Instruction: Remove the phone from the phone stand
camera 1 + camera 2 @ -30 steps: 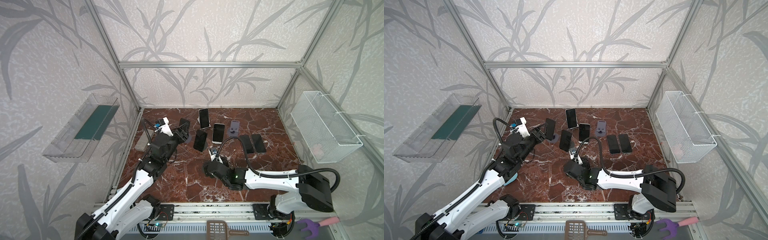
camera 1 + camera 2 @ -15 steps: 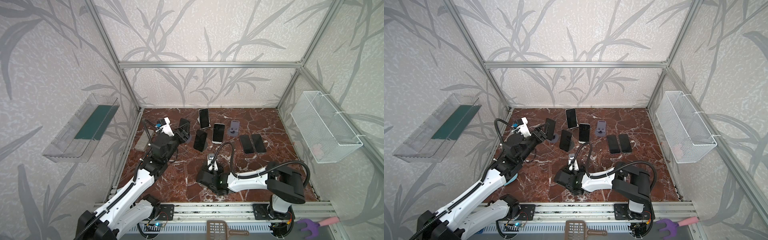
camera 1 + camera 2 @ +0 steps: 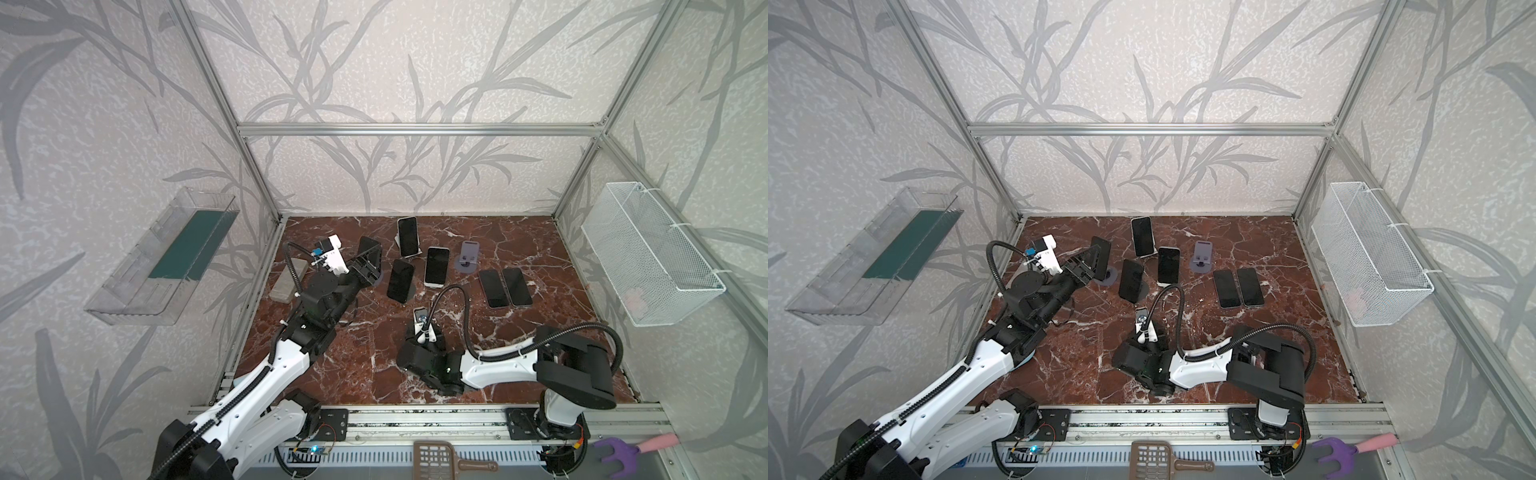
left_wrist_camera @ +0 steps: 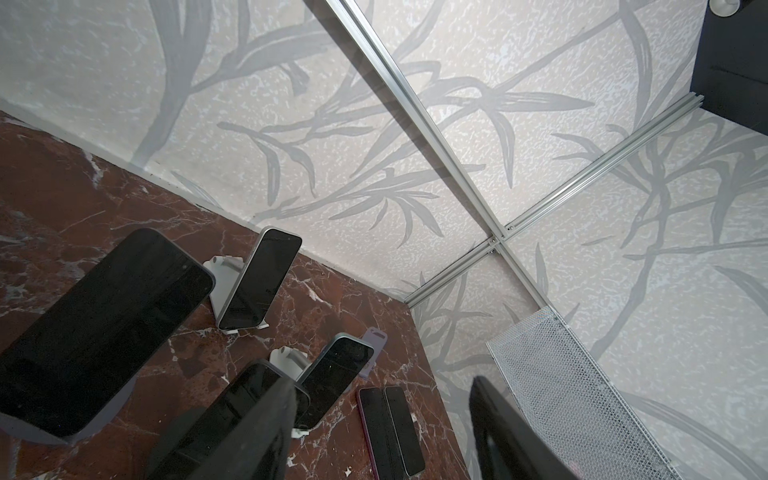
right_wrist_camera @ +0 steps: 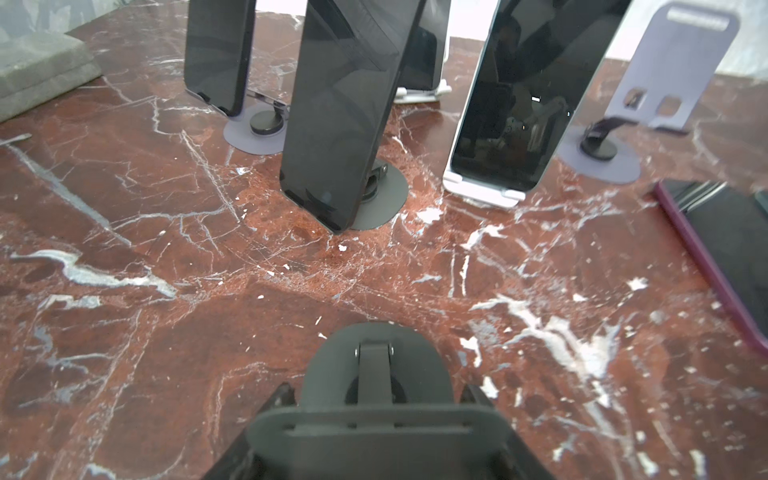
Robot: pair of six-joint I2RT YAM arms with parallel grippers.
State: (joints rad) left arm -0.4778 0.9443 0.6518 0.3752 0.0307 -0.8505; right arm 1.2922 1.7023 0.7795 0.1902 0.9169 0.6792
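Found the phone (image 3: 370, 251) propped upright on its grey stand (image 5: 243, 140) at the left rear of the bench (image 3: 519, 353), with a dark screen. Found the left pincer (image 4: 384, 382) just beside it, partly spread and pinching nothing. In the left wrist view, saw the phone outside the gap, off to one side of the nearer of the two fingers (image 4: 249, 432); could not tell touching from barely apart. Found the right pincer (image 5: 376, 392) well apart from the phone, low at the bench's front middle, pressed together on an empty dark stand (image 5: 374, 436), clamped at both sides of its plate. Farther back, saw a second dark phone (image 3: 401, 280) leaning on a dark round-based stand (image 5: 386, 195), a white-edged phone (image 3: 436, 266) on a white stand (image 5: 478, 193), and a third phone (image 3: 407, 237) behind them on a rear white stand (image 4: 226, 270). Right of those, noted an empty lilac stand (image 3: 468, 257), then two phones (image 3: 492, 289) lying flat side by side on the bench. Noted a grey block (image 3: 289, 278) at the bench's left edge, and a wire basket (image 3: 648, 253) hung off to the right.
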